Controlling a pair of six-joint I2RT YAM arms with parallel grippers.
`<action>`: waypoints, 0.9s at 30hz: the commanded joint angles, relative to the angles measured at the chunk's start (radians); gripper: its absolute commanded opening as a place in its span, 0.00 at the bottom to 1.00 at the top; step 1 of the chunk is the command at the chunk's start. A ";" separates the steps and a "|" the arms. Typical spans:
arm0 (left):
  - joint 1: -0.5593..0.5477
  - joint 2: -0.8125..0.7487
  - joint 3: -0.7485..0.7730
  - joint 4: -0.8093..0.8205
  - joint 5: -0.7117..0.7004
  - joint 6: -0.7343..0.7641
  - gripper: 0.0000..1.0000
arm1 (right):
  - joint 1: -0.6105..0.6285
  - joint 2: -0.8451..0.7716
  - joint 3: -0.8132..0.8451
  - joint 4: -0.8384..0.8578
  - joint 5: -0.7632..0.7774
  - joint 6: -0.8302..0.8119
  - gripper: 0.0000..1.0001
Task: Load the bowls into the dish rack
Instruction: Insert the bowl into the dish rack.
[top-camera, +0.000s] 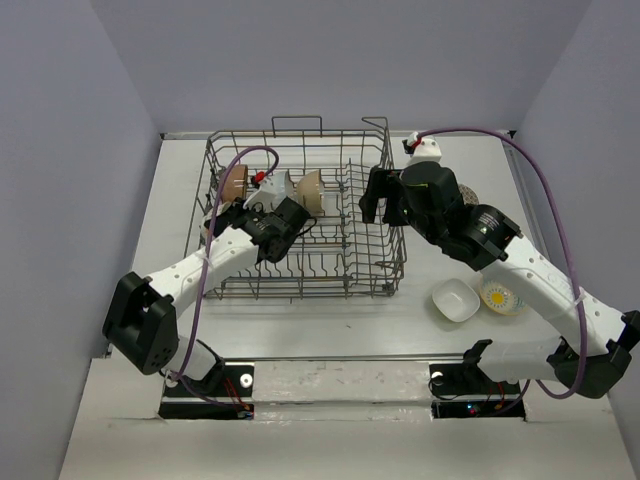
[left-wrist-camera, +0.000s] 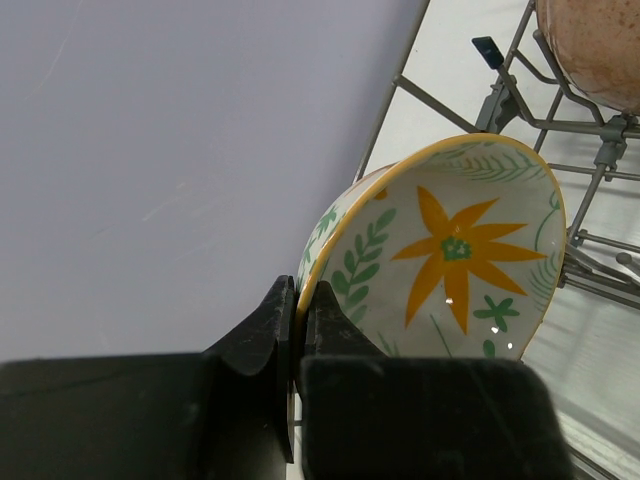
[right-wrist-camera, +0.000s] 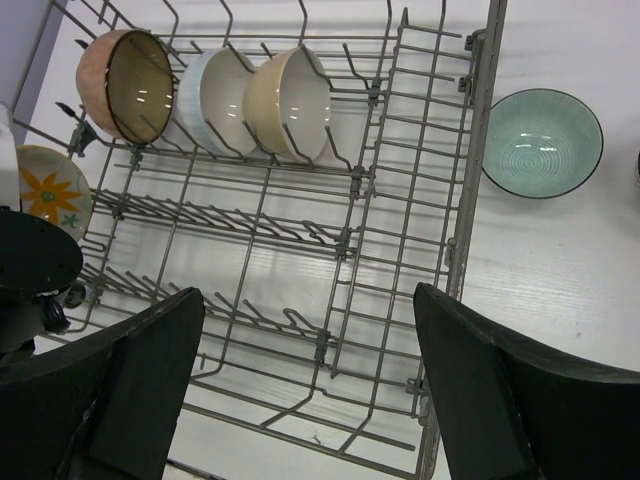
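The table carries the dish rack across its middle, nearer the far edge. It is a grey wire basket with tall grid walls and rows of upright tines.

Over the rack's right half hangs the right gripper, its fingers spread wide with nothing between them. At the rack's left side, the left gripper is pinched almost closed on the rim of the floral bowl, one finger inside and one outside. We cannot tell whether that bowl touches the wires.

Three bowls stand on edge along the rack's far row: a brown bowl, a white bowl and a cream bowl. A teal bowl sits on the table just outside the rack's right wall. A squarish white bowl and a yellow-patterned bowl lie towards the table's near right.

The floral bowl is white with an orange-yellow rim, an orange flower and green leaves, and is tipped on its side. We judge it to be stiff, light, slick with glaze and likely to chip against wire. The rim is the sensible hold, and it should be lowered gently between tines.
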 joint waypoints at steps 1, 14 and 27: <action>0.018 -0.059 0.014 0.012 -0.092 0.000 0.00 | 0.008 -0.024 0.005 0.025 -0.004 -0.021 0.91; 0.037 -0.043 -0.003 0.038 -0.069 0.029 0.00 | 0.008 -0.017 0.011 0.014 -0.020 -0.034 0.91; 0.037 0.062 0.018 -0.015 -0.025 -0.031 0.00 | 0.008 -0.037 -0.014 0.014 -0.020 -0.031 0.91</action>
